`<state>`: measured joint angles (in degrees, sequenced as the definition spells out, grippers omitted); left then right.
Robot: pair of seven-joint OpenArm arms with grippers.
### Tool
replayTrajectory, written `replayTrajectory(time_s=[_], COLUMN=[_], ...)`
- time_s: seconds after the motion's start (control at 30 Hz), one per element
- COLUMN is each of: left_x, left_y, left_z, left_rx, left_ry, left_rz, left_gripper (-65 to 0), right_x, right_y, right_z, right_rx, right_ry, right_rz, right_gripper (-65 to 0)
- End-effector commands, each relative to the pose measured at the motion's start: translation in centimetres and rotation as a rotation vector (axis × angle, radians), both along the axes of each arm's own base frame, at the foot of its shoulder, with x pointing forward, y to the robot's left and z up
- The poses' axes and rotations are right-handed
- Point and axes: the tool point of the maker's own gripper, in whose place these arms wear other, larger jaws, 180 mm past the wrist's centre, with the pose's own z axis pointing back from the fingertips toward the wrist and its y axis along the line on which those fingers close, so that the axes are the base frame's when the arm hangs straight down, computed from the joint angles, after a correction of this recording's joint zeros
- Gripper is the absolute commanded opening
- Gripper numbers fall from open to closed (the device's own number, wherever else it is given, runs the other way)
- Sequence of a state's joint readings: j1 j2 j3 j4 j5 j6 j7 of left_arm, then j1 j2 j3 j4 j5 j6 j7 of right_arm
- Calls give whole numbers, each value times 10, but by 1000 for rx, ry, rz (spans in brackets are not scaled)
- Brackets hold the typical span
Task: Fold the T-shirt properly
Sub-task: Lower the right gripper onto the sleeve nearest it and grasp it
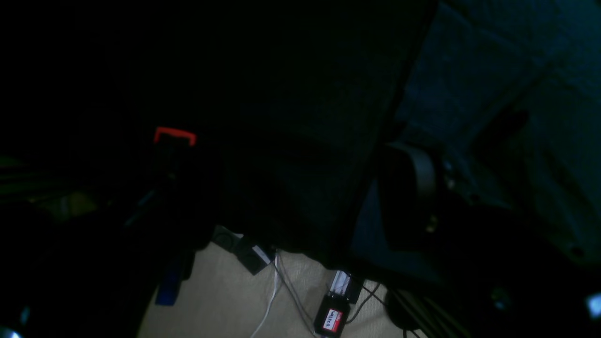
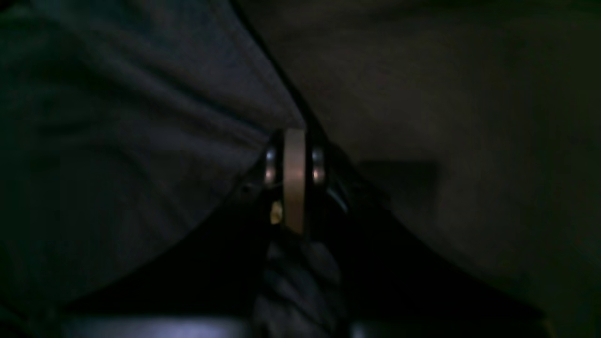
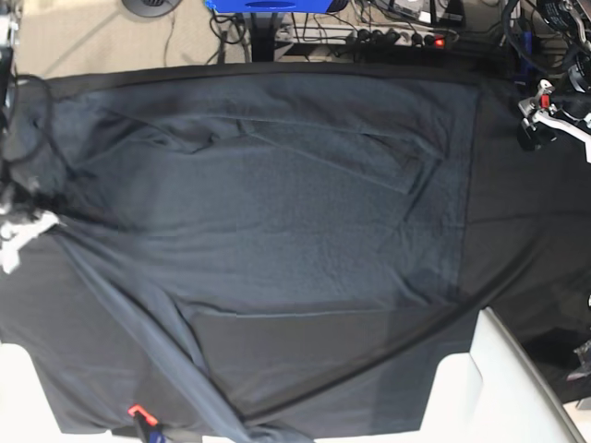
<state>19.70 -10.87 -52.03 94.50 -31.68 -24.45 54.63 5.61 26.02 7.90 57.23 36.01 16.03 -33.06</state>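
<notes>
Right hand point(image 2: 294, 136) first: in its wrist view we see the jaws pressed together, the tip meeting the edge of the T-shirt point(image 3: 277, 221), which bunches in folds on that view's left; whether cloth is truly pinched we cannot tell, too dark. From there the T-shirt runs out across the counter point(image 3: 526, 277), its long axis along the base view's width, one sleeve trailing down toward the bottom edge. Left hand point(image 3: 534, 125) hovers at the base view's right, beyond the shirt's side edge, above bare black cover; we judge its jaws apart and empty, though the frames are dim. We reckon the right hand is the nearer one, so any fold would go from its side toward the left hand.
</notes>
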Motion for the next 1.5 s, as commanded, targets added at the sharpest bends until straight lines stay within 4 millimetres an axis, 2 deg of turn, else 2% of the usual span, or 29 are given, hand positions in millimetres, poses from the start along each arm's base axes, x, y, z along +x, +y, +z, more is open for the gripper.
replayTrajectory(time_s=[0.0, 0.2, 0.3, 0.37, 0.47, 0.57, 0.7, 0.83, 0.97, 1.2, 1.4, 1.47], left_x=[6, 7, 7, 7, 6, 5, 5, 6, 5, 4, 4, 5], left_y=[7, 6, 6, 6, 6, 6, 6, 6, 6, 7, 8, 7], left_z=[11, 12, 12, 12, 11, 10, 10, 11, 11, 10, 11, 11], left_rx=[27, 27, 27, 27, 27, 27, 27, 27, 27, 27, 30, 29], left_ry=[-34, -35, -35, -35, -34, -29, -29, -32, -31, -28, -28, -31], left_rz=[-7, -8, -8, -8, -8, -8, -8, -8, -8, -7, -8, -7], left_gripper=[-165, -165, -165, -165, -165, -165, -165, -165, -165, -165, -165, -165], right_x=[8, -15, -22, -24, -14, 0, 29, 48, 60, 64, 64, 63], right_y=[-11, -17, -4, 0, 9, 20, 24, 19, 28, 31, 28, 21], right_z=[17, 8, -1, -2, 8, 23, 38, 28, 15, -4, -6, -4], right_rx=[-13, -7, 24, 34, 35, 34, 45, 80, 78, 60, 49, 38], right_ry=[-49, 9, 63, 83, 45, -8, -54, -10, 33, 58, 52, 50], right_rz=[-8, -26, -13, -4, 15, 41, 43, 7, 31, 33, 30, 25], right_gripper=[-647, -642, -630, -567, -434, -369, -366, -366, -365, -365, -368, -368])
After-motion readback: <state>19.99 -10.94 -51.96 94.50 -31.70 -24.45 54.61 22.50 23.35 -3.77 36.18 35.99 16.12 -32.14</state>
